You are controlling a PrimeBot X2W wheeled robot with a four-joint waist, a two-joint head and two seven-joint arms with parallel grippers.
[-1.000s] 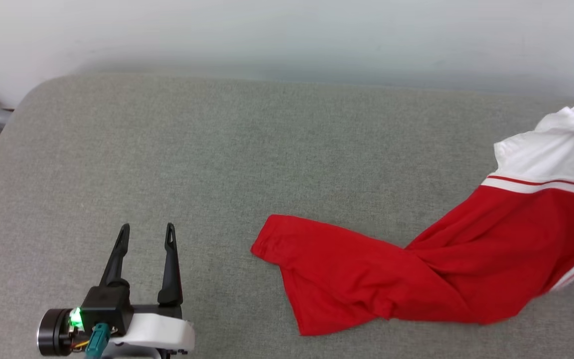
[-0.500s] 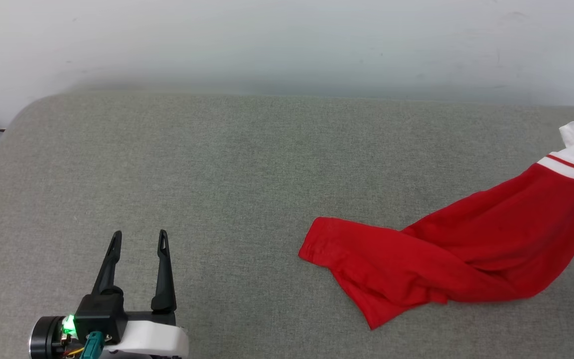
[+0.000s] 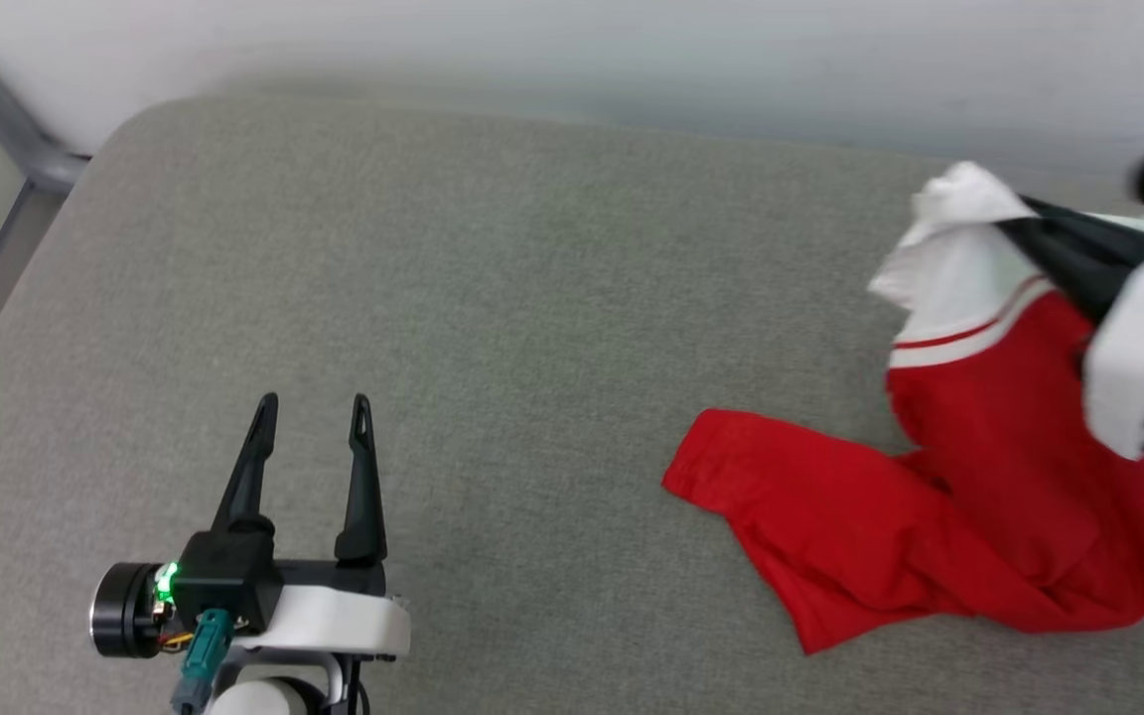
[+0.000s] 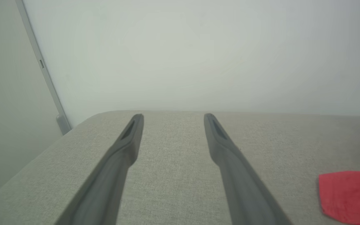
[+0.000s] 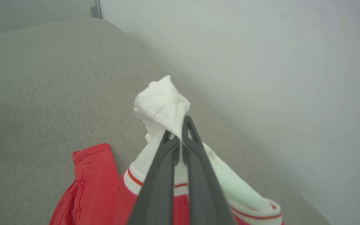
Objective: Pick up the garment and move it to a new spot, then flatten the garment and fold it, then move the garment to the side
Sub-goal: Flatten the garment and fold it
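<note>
The garment (image 3: pixel 929 516), red with a white sleeve and striped trim, lies bunched at the right of the grey padded surface, its sleeve end lifted. My right gripper (image 3: pixel 1039 214) comes in from the right edge of the head view and is shut on the white sleeve. In the right wrist view that gripper (image 5: pixel 180 131) pinches the sleeve, and the garment (image 5: pixel 89 184) hangs red below it. My left gripper (image 3: pixel 314 407) stands open at the lower left, well clear of the cloth. Between its fingers in the left wrist view the left gripper (image 4: pixel 172 117) holds nothing; a red corner of the garment (image 4: pixel 348 193) shows at the lower right.
The grey padded surface (image 3: pixel 493 298) has rounded corners and ends at a pale wall (image 3: pixel 632 50) behind. A grey metal frame (image 3: pixel 6 139) stands past the far left corner.
The camera has shifted between frames. My right gripper has come into the head view holding the sleeve, and the garment has bunched up toward the right. The left gripper has stayed open.
</note>
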